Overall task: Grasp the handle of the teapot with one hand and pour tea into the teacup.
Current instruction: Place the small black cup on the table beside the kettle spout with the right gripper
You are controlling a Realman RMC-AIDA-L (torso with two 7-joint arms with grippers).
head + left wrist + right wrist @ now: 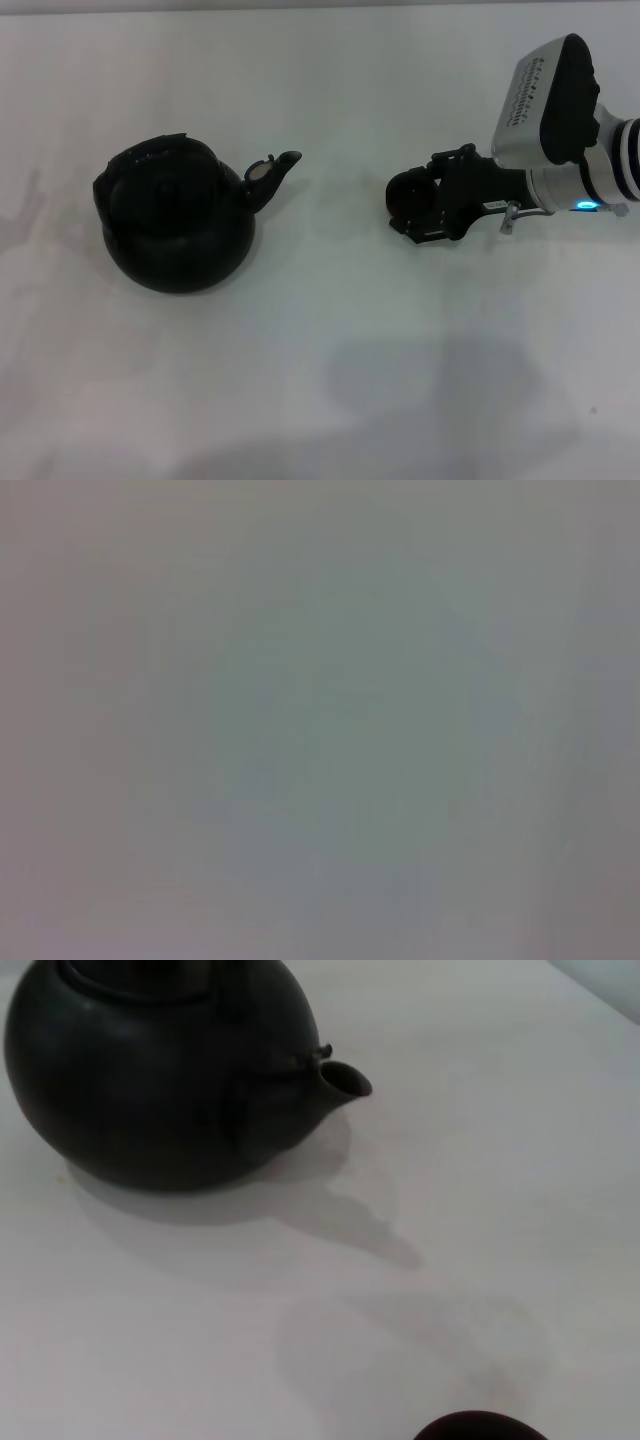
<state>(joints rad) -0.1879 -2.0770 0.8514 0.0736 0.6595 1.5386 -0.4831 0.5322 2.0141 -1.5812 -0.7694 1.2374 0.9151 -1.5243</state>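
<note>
Right gripper (415, 208): reaches in from the right side of the table, low over the surface, its dark tip level with the teapot's spout and well apart from it. Its fingers are spread around the teacup and hold it.
Left gripper: not seen in any view; the left wrist view shows only a blank grey-white field.
Teapot (178, 222): round, matte black, upright on the left half of the table.
Spout (275, 172): short, curved, pointing toward the right gripper.
Handle (150, 150): lying down across the pot's top.
Teacup (480, 1427): round and dark, between the right gripper's fingers in the head view; only a dark rounded rim shows at the edge of the right wrist view.
Table (330, 380): white, plain.
</note>
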